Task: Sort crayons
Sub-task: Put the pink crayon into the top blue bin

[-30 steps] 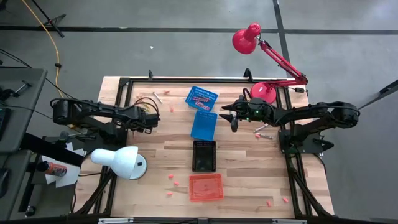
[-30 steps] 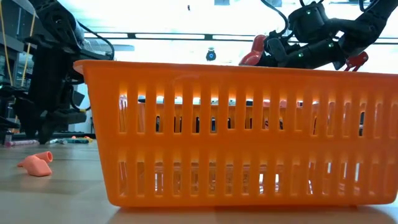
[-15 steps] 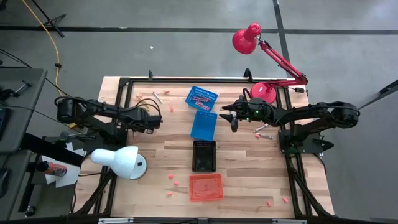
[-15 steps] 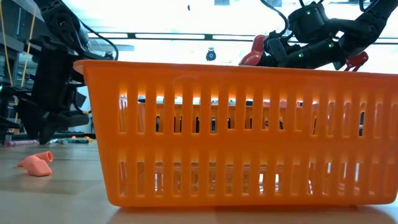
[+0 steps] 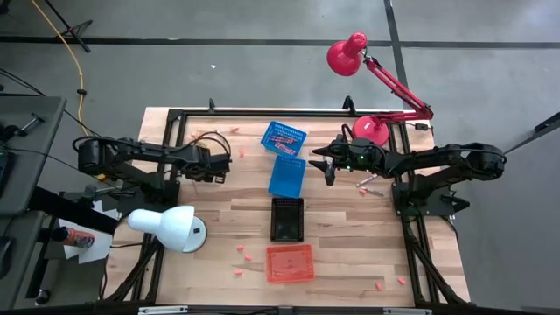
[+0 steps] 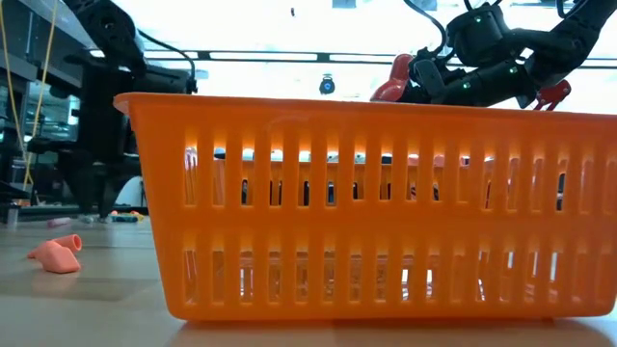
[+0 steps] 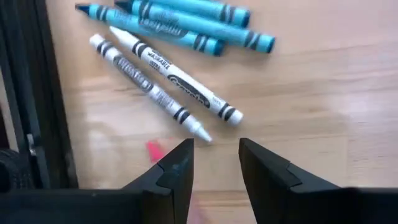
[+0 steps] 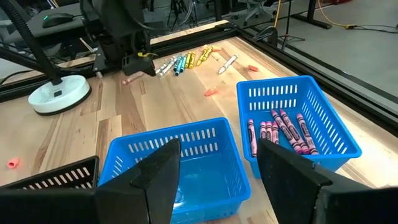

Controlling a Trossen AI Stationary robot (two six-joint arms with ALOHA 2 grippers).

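Note:
Crayons lie loose on the wood at the far left of the table. Several teal crayons and two white crayons lie just ahead of my left gripper, which points down over them, open, with nothing between its fingers. A small red piece lies on the wood beside one finger. The same crayon cluster shows in the right wrist view next to my left gripper. Pink crayons lie in the far blue basket. My right gripper hangs open beside the blue baskets.
A second blue basket, a black basket and an orange basket stand in a row down the middle. A white lamp stands near left, a red lamp base far right. More crayons lie under the right arm. Pink bits lie near the front.
My left gripper has moved a little toward the table's right and slightly up, over the loose crayons. My right arm has kept still.

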